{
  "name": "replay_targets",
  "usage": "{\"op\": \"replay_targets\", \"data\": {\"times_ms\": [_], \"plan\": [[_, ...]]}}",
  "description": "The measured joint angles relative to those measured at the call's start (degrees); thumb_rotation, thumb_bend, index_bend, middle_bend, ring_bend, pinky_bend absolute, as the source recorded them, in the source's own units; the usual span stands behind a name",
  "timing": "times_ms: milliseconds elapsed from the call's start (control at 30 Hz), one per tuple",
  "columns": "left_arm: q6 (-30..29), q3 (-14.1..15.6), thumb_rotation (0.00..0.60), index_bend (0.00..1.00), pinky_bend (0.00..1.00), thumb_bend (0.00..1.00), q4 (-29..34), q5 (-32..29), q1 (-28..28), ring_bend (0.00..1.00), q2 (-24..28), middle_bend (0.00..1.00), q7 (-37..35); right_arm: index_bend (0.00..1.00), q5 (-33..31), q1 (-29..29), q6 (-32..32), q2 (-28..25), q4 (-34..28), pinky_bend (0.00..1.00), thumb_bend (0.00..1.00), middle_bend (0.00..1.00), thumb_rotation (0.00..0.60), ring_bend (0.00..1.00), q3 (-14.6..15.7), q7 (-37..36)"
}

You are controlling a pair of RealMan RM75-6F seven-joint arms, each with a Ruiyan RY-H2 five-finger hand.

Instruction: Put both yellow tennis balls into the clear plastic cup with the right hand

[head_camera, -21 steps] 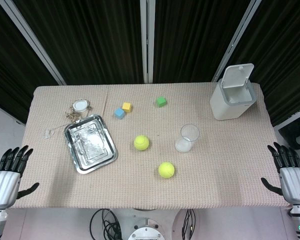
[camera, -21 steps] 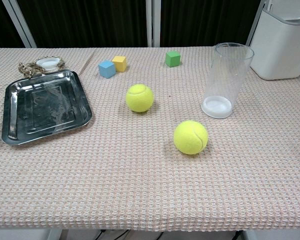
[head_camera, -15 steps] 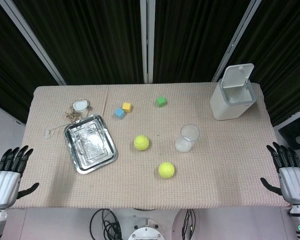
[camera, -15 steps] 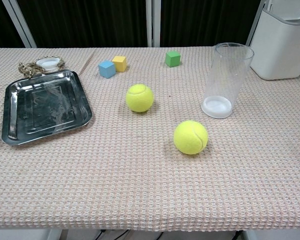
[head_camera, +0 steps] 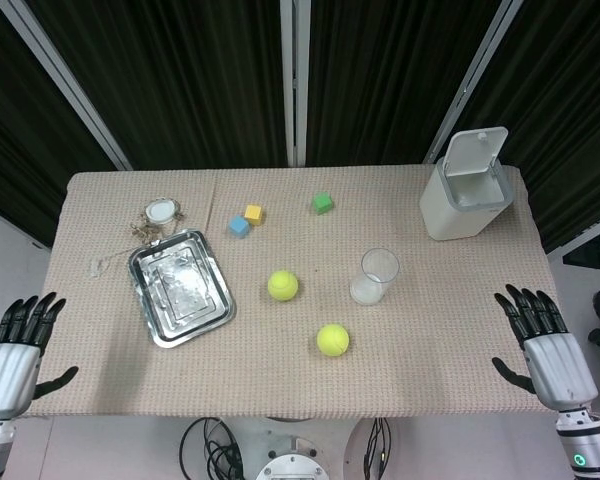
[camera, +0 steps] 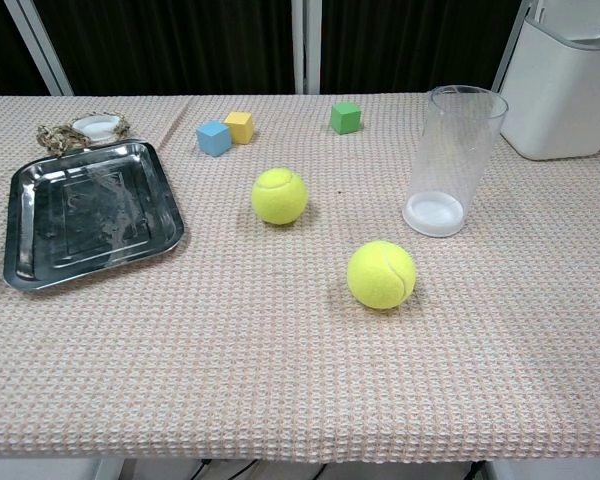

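Note:
Two yellow tennis balls lie on the cloth: one mid-table (head_camera: 283, 285) (camera: 279, 195), the other nearer the front edge (head_camera: 332, 340) (camera: 381, 274). The clear plastic cup (head_camera: 376, 275) (camera: 452, 160) stands upright and empty, just right of the far ball. My right hand (head_camera: 542, 348) hovers over the table's front right corner, fingers spread, holding nothing. My left hand (head_camera: 14, 350) stays off the front left corner, also spread and empty. Neither hand shows in the chest view.
A steel tray (head_camera: 180, 287) (camera: 86, 211) lies at the left, a small white lid on a chain (head_camera: 160, 211) behind it. Blue (head_camera: 239, 226), yellow (head_camera: 253, 213) and green (head_camera: 323, 203) cubes sit at the back. A white lidded bin (head_camera: 466, 187) occupies the back right corner.
My right hand has moved left and inward, from off the table's right edge to over its front right corner. Balls, cup and left hand are unchanged.

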State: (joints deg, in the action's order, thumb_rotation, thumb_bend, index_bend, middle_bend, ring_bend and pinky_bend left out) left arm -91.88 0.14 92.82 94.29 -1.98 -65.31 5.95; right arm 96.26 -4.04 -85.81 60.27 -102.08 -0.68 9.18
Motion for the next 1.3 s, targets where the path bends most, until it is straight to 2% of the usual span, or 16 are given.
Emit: {"op": "replay_targets", "data": {"times_ms": [300,500,800,1033,1300], "plan": [[0.77,0.19,0.6,0.06,0.0,0.05,-1.0,0.08,-0.33,0.0,-0.67,0.01,-0.05,0.0,4.69,-4.68,10.26,3.19,-4.12,0.0,0.13,0.0,0.6,0.0,2.25,9.86],[0.35,0.26,0.6,0.06,0.0,0.05,-1.84,-0.16,0.0,0.0,-0.74,0.01,-1.59,0.0,4.38,-9.04,18.96,7.24,-4.98,0.0,0.13,0.0,0.6,0.0,2.49,15.09],[-0.23,0.56,0.6,0.06,0.0,0.05,-2.96,-0.12,0.51,0.0,-0.96,0.01,-2.81,0.0,-2.08,-17.37,28.91,15.46,-3.42,0.0,0.13,0.0,0.6,0.0,-1.93,20.52],[-0.04,0.41,0.6,0.06,0.0,0.05,-3.43,-0.43,0.44,0.0,-1.12,0.01,-3.34,0.0,-8.73,-21.18,33.74,19.78,-1.23,0.0,0.14,0.0,0.6,0.0,-3.72,23.76],[0.25,0.22,0.6,0.06,0.0,0.05,-3.6,-0.51,0.15,0.0,-1.03,0.01,-3.46,0.0,-12.56,-24.28,35.19,23.91,1.42,0.12,0.18,0.02,0.6,0.0,-4.35,25.85]]}}
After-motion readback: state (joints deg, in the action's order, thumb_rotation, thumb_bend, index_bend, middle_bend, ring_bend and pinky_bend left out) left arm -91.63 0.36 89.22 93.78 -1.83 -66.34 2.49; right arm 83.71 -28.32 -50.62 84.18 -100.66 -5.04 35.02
